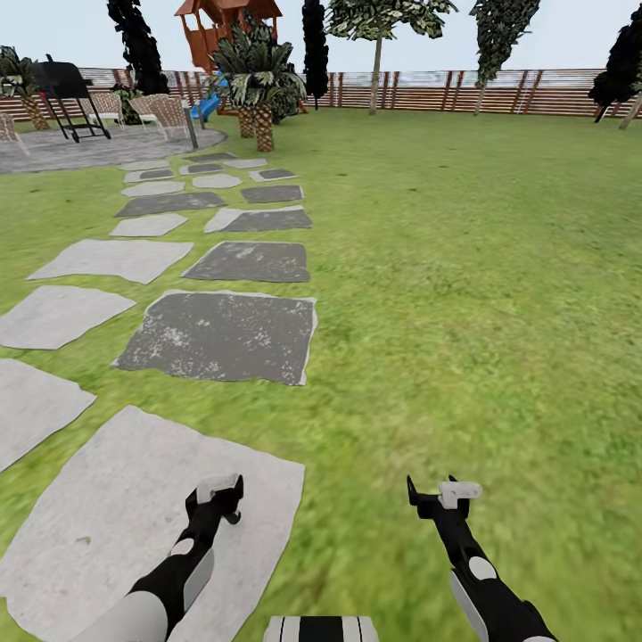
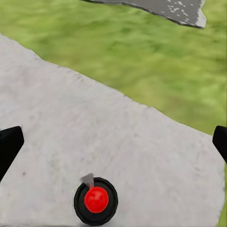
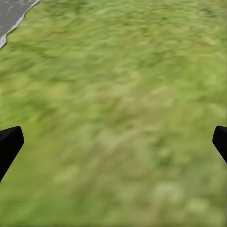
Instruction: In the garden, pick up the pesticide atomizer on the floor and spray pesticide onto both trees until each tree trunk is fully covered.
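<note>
Left fingers cut off over slab, red-capped object unclear

The mown garden lawn is mottled yellow-green, crossed by irregular flat paving slabs in two tones: pale grey stone and dark charcoal stone flecked with white. A horizontal-slat wooden fence is brown, the wooden play tower reddish-brown with a blue slide, and the short palm trunk carries a diamond-scaled brown pattern. Both robot arms are black with white and grey segments; a round black disc with a red centre shows in the left wrist view against the pale slab.
</note>
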Tool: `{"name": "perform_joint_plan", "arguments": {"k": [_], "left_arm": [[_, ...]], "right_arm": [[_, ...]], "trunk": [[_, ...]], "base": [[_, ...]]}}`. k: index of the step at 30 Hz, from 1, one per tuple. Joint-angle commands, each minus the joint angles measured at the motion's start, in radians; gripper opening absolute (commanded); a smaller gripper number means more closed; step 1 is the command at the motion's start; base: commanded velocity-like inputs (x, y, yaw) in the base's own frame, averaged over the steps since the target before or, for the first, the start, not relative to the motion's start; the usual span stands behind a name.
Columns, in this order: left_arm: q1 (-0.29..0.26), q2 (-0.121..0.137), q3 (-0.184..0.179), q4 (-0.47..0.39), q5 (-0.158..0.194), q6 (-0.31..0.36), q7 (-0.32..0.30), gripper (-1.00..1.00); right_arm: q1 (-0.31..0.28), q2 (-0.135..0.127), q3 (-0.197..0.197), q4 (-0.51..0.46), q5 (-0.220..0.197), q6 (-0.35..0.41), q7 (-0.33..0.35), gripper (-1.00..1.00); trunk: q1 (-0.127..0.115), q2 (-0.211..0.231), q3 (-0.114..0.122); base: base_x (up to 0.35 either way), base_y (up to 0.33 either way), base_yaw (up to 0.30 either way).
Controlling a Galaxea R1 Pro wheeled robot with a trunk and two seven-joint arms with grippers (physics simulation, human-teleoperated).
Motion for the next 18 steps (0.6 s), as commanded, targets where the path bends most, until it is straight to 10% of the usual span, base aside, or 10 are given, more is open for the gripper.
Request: {"name": "perform_joint_plan", "arguments": {"k": [1,18], "left_arm": [[0.000,0.000,0.008,0.000,0.003,0.000,0.000,1.00],[-0.001,-0.004,0.023,0.000,0.010,-0.001,0.001,1.00]], "right_arm": [[0.000,0.000,0.000,0.000,0.000,0.000,0.000,1.00],[0.000,0.000,0.000,0.000,0.000,0.000,0.000,1.00]], "trunk": [[0.000,0.000,0.000],[0.000,0.000,0.000]], "base": [[0.000,0.000,0.000],[0.000,0.000,0.000]]}}
